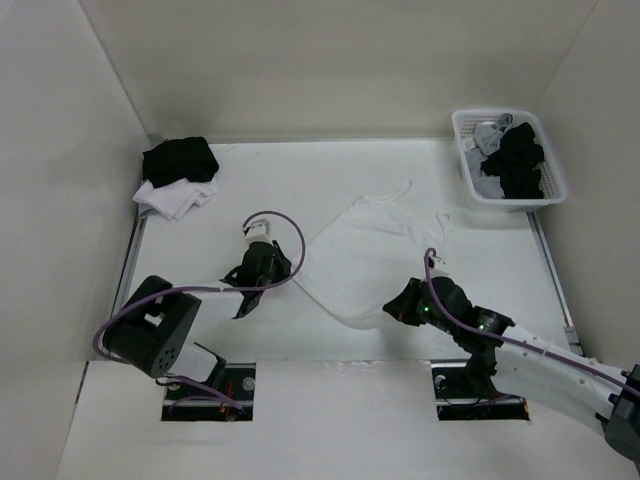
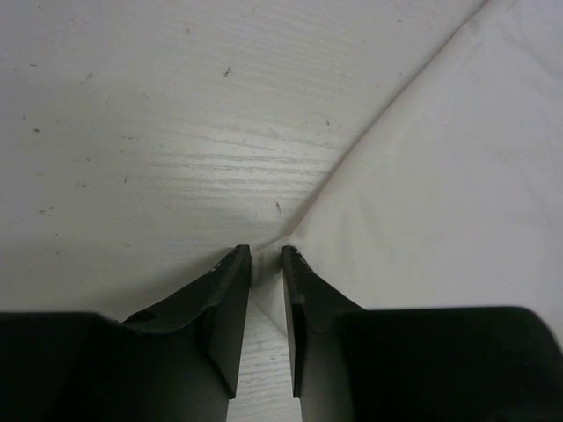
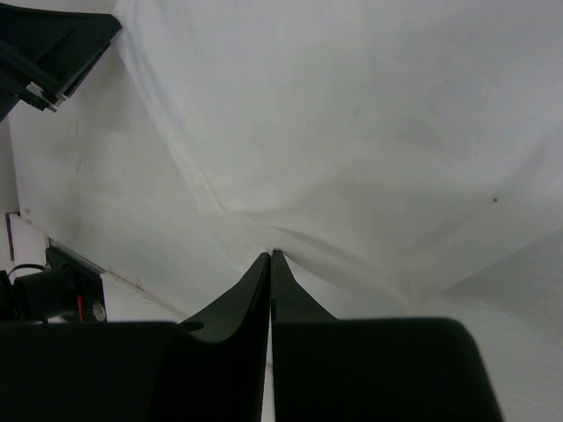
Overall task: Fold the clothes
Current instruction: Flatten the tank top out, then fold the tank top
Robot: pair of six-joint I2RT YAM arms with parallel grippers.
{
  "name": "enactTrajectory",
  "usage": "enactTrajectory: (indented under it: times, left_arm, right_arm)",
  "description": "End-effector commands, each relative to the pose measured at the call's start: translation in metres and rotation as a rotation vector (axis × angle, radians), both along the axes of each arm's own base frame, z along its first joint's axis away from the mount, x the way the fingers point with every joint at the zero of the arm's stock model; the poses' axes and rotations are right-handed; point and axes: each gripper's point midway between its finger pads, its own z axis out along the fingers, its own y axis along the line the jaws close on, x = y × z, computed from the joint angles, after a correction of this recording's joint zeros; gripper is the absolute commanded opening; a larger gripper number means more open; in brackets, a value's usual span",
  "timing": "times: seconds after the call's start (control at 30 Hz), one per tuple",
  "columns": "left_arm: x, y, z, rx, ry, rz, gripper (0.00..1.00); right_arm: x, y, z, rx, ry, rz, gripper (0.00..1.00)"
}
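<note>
The clothes (image 1: 370, 250), a thin white camisole, lie spread on the white table, with the straps (image 1: 400, 190) pointing to the back. My left gripper (image 1: 290, 272) sits low at the garment's left corner. In the left wrist view its jaws (image 2: 266, 255) stand a narrow gap apart, and the corner of the fabric (image 2: 440, 176) reaches in between the tips. My right gripper (image 1: 392, 308) is at the near hem. Seen from the right wrist, it (image 3: 271, 255) is shut on a pinch of the cloth (image 3: 352, 114), and creases run out from the tips.
A white basket (image 1: 465, 160) with dark and grey garments stands at the back right. A stack of black and white folded garments (image 1: 178, 175) lies at the back left. White walls close in the table on three sides.
</note>
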Motion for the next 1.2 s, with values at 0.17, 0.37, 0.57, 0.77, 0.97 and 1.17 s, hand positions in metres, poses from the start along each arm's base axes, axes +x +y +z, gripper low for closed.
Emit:
enactTrajectory:
  times: [0.17, 0.37, 0.57, 0.77, 0.97, 1.17]
  left_arm:
    - [-0.007, -0.002, 0.045, -0.116, -0.073, 0.015, 0.04]
    - [-0.070, 0.030, 0.083, -0.239, -0.013, 0.107, 0.03]
    - [-0.130, 0.070, 0.091, -0.284, 0.081, 0.244, 0.02]
    - [-0.137, 0.077, 0.094, -0.296, 0.089, 0.318, 0.02]
    - [-0.094, 0.065, 0.132, -0.217, -0.051, 0.321, 0.03]
    - [-0.028, 0.042, 0.160, -0.175, -0.167, 0.316, 0.03]
  right_arm:
    - [0.007, 0.004, 0.012, 0.034, -0.037, -0.017, 0.04]
    - [0.004, 0.007, 0.020, 0.027, -0.035, 0.003, 0.03]
    - [-0.030, 0.014, 0.019, 0.031, 0.021, 0.074, 0.02]
    - [-0.060, 0.006, 0.028, 0.075, 0.070, 0.059, 0.01]
    - [-0.036, -0.005, 0.049, 0.035, -0.007, -0.046, 0.02]
    - [0.039, -0.016, 0.064, -0.052, -0.120, -0.179, 0.02]
